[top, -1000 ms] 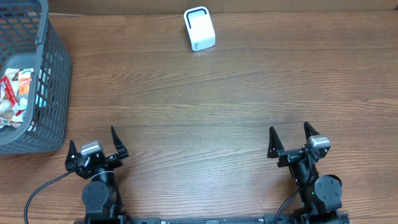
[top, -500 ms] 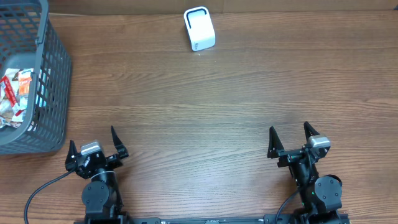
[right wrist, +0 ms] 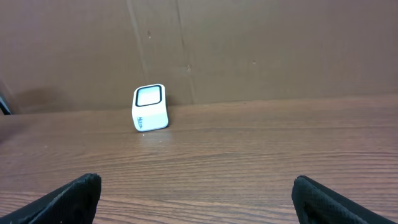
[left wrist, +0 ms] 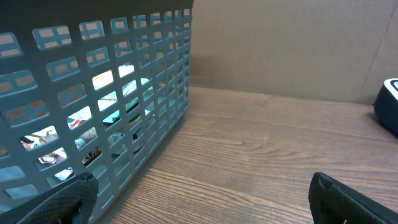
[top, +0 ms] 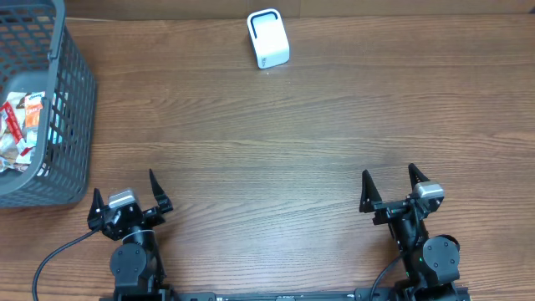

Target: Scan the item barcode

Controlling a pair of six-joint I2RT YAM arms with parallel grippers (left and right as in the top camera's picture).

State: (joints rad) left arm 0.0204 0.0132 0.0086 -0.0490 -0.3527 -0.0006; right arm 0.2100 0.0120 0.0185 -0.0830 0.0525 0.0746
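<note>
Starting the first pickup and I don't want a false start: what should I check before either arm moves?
1. Is the left tool open with nothing held: ok.
2. Is the right tool open with nothing held: ok.
3. Are there colourful snack packets inside the grey plastic mesh basket: ok.
4. Is the small white box-shaped scanner standing on the wooden table with nothing in front of it: ok.
5. Is the barcode side of any packet identifiable: cannot tell.
</note>
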